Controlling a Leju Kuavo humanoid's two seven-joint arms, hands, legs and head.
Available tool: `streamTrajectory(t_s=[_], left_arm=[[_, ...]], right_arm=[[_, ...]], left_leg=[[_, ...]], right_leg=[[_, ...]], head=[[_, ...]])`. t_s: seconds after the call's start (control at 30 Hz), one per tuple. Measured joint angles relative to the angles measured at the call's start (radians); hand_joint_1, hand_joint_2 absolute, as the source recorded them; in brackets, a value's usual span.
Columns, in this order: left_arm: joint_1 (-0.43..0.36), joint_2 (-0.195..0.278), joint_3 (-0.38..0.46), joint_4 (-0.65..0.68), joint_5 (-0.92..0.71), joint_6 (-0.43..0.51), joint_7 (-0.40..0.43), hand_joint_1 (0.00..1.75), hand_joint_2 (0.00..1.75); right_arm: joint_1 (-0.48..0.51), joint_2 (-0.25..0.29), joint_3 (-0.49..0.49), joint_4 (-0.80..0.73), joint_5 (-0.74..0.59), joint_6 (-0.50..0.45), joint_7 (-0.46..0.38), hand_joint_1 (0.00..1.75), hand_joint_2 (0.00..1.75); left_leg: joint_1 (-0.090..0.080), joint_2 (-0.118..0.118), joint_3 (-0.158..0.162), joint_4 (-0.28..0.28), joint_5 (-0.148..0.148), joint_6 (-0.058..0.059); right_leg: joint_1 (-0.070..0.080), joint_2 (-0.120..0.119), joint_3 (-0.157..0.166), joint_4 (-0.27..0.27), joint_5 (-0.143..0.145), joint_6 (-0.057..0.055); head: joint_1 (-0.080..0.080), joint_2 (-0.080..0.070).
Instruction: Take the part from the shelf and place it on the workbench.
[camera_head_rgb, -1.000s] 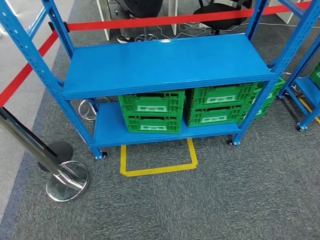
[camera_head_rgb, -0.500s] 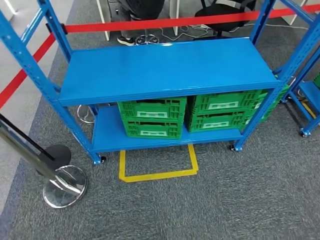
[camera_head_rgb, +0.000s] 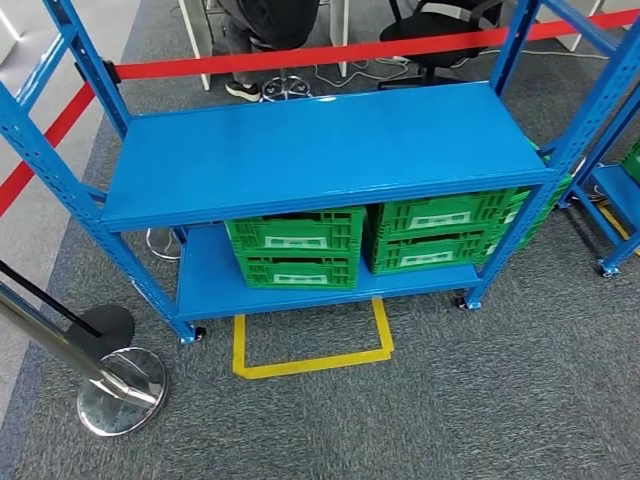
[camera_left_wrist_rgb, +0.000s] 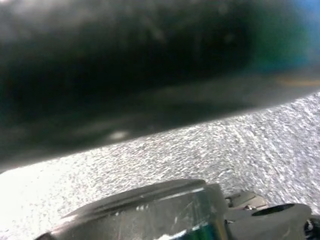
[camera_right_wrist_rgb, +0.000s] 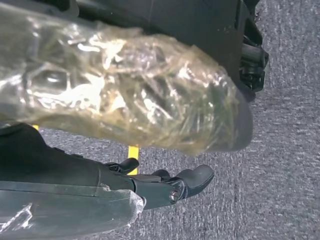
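Observation:
The blue metal shelf (camera_head_rgb: 324, 140) stands ahead in the head view, and its upper board is bare. Four green crates (camera_head_rgb: 294, 245) (camera_head_rgb: 434, 232) sit in two stacks side by side on the lower board; I cannot make out any part inside them. My right hand (camera_right_wrist_rgb: 124, 95), wrapped in clear plastic, hangs over the grey carpet with its dark fingers (camera_right_wrist_rgb: 188, 181) stretched out and nothing in them. My left hand (camera_left_wrist_rgb: 181, 210) is a blurred grey shape over the carpet, and how its fingers stand is unclear.
A yellow taped square (camera_head_rgb: 313, 362) marks the carpet in front of the shelf. A chrome barrier post base (camera_head_rgb: 121, 390) stands at the left, with a red belt (camera_head_rgb: 302, 55) behind the shelf. A person's legs (camera_head_rgb: 249, 30) and an office chair (camera_head_rgb: 438, 25) are beyond it. Another blue shelf (camera_head_rgb: 615, 190) is at the right.
The whole picture has shifted, so the camera has moved: the shelf now looks a little nearer and wider. Nothing on the shelf has moved.

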Motion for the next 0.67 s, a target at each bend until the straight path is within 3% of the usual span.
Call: streamTrajectory(t_s=[0.07,0.13,0.23,0.27,0.3,0.37,0.4,0.47,0.57,0.67], left_arm=[[0.003,-0.001,0.001,0.0,-0.003,0.001,0.0,0.0,0.0],[0.005,-0.003,0.002,0.0,-0.004,0.001,0.0,0.0,0.0],[0.002,-0.005,0.003,0.0,-0.004,0.002,0.0,0.0,0.0],[0.003,-0.005,0.003,0.0,-0.004,0.002,0.0,0.0,0.0],[0.004,-0.005,0.003,0.0,-0.004,0.002,0.0,0.0,0.0],[0.005,-0.006,0.004,0.0,-0.004,0.002,0.0,0.0,0.0],[0.005,-0.005,0.004,0.0,-0.004,0.003,0.0,0.0,0.0],[0.003,-0.005,0.005,0.0,-0.004,0.012,0.005,0.0,0.0],[0.0,-0.006,0.007,0.0,-0.007,0.052,0.027,0.0,0.0],[-0.004,-0.01,0.009,0.0,-0.011,0.1,0.055,0.0,0.0]], right_arm=[[0.0,-0.001,-0.001,-0.001,0.001,0.0,0.0,0.0,0.0],[0.0,-0.001,-0.001,-0.001,0.002,0.0,0.0,0.0,0.0],[0.0,-0.003,-0.001,-0.001,0.002,0.0,0.0,0.0,0.0],[0.001,-0.003,-0.001,-0.001,0.002,0.0,0.0,0.0,0.0],[0.002,-0.003,-0.001,-0.001,0.002,0.0,0.0,0.0,0.0],[0.004,-0.003,-0.002,-0.001,0.002,0.0,0.0,0.0,0.0],[0.005,-0.003,-0.002,-0.001,0.002,0.0,0.0,0.0,0.0],[0.004,-0.003,-0.002,-0.001,0.002,0.0,0.001,0.0,0.0],[0.005,-0.003,-0.006,-0.001,0.003,-0.005,0.004,0.0,0.0],[0.005,-0.002,-0.008,-0.002,0.004,-0.021,0.016,0.0,0.0]], left_leg=[[0.003,-0.001,0.019,-0.022,0.001,0.007],[0.009,-0.002,0.041,-0.034,0.004,0.013],[0.011,-0.002,0.055,-0.037,-0.007,0.017],[0.012,-0.002,0.061,-0.037,-0.014,0.016],[0.013,-0.002,0.07,-0.037,-0.021,0.014],[0.016,-0.003,0.093,-0.037,-0.039,0.007],[0.016,-0.003,0.105,-0.036,-0.049,0.001],[0.014,-0.002,0.115,-0.035,-0.064,-0.012],[0.013,-0.001,0.122,-0.027,-0.072,-0.027],[0.015,0.0,0.087,0.048,-0.088,-0.039]], right_leg=[[-0.001,-0.002,0.013,0.001,0.004,0.014],[-0.001,-0.001,-0.007,0.045,-0.02,0.025],[-0.006,-0.001,-0.121,0.215,-0.088,0.039],[-0.008,-0.001,-0.153,0.247,-0.094,0.042],[-0.009,-0.001,-0.168,0.245,-0.08,0.044],[-0.013,-0.002,-0.15,0.145,0.005,0.047],[-0.013,-0.003,-0.135,0.09,0.045,0.045],[-0.011,-0.005,-0.116,0.026,0.08,0.028],[-0.01,-0.003,-0.105,0.021,0.081,-0.002],[-0.014,-0.003,-0.092,0.015,0.078,-0.014]], head=[[0.0,0.0],[0.005,0.0],[0.01,0.0],[0.01,0.0],[0.01,0.0],[0.011,0.0],[0.012,0.0],[0.015,0.0],[0.01,0.0],[0.005,0.0]])
